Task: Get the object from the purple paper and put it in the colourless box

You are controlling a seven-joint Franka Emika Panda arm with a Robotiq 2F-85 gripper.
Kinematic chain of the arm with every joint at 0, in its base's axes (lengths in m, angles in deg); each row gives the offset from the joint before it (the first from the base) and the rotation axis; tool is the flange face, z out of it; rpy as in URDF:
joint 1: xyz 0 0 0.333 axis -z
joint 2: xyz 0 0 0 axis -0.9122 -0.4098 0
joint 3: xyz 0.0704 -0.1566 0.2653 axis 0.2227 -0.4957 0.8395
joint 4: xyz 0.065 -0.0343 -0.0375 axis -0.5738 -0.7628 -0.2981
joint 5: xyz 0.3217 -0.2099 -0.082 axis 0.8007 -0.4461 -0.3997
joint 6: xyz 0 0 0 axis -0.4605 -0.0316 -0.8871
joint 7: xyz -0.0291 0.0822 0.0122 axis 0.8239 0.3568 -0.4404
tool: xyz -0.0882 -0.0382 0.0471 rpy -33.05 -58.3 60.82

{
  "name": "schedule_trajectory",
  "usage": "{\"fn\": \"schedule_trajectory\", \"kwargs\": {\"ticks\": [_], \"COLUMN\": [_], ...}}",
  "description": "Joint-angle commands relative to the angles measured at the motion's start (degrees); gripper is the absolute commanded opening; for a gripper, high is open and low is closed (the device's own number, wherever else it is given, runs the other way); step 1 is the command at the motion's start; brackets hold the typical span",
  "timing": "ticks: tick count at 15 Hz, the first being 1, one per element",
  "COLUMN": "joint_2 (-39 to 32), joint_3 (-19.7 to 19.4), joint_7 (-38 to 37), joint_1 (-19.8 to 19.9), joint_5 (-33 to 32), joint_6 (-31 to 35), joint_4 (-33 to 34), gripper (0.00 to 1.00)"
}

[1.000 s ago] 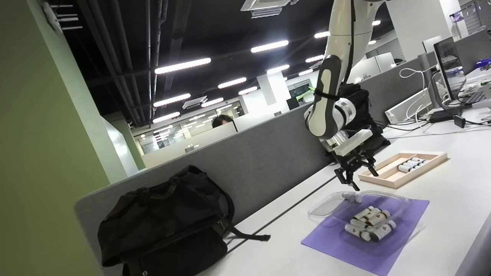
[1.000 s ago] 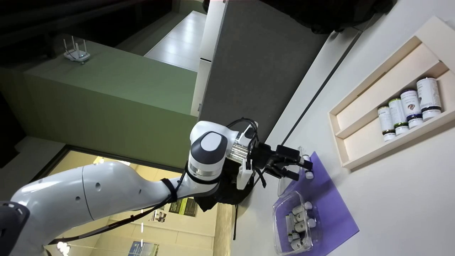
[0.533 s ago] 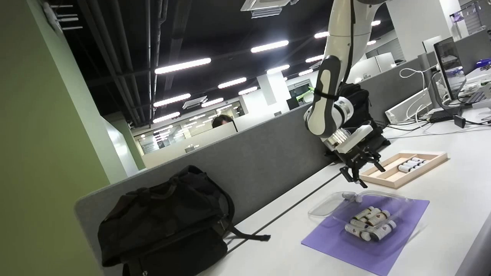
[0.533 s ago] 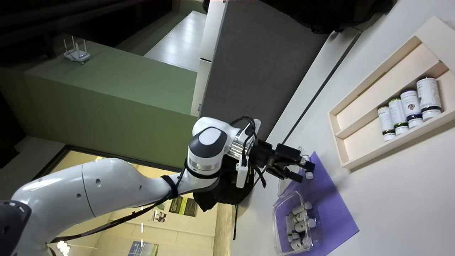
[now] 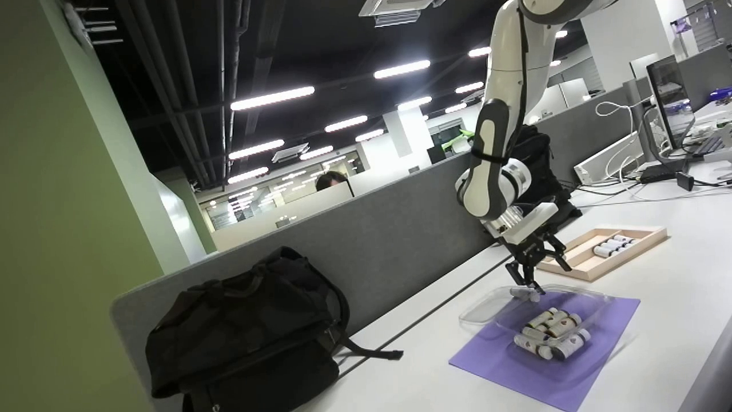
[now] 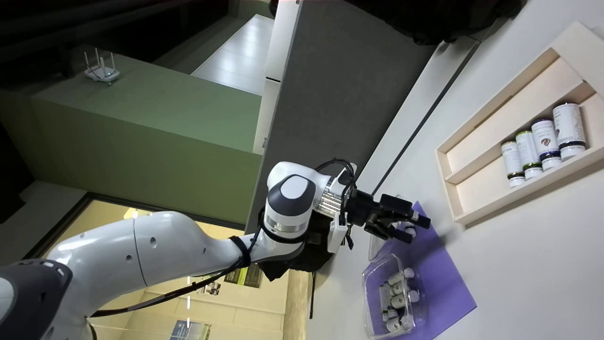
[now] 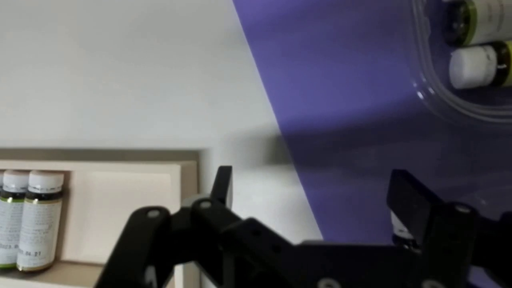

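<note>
- The gripper hangs over the edge of the purple paper, fingers spread wide, nothing between them.
- The task's thing looks to be the loose bottle, pale and lying on its side near one corner of the paper, beside or partly over the clear plastic lid; I cannot tell which.
- In the wrist view one finger seems to hide most of that bottle, so it sits off-centre. Shift towards that finger's side first, until the barrel lies midway, and only then go down.
- Turn the wrist so that the fingers close across the barrel, not along it.
- Descend slowly: a fingertip could catch the lid, or the rim of the colourless box near by.
- Once it is held, lift well clear of that rim, then lay it down rather than dropping it, on what looks like bare floor beside the bottles already inside.
</note>
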Motion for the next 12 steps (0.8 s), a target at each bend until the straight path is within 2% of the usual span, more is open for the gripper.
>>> {"fn": "schedule_trajectory", "kwargs": {"ticks": [1,6,12], "joint_2": [0.82,1.10,0.52], "joint_3": [1.29,2.99,2.98], "joint_7": [0.99,3.17,4.01], "joint_1": [0.35,1.02,1.17], "joint_5": [1.22,3.72,5.22], "joint_6": [5.74,8.24,11.80], "joint_4": [-0.72,-0.74,-0.02], "gripper": [1.00,1.00,1.00]}}
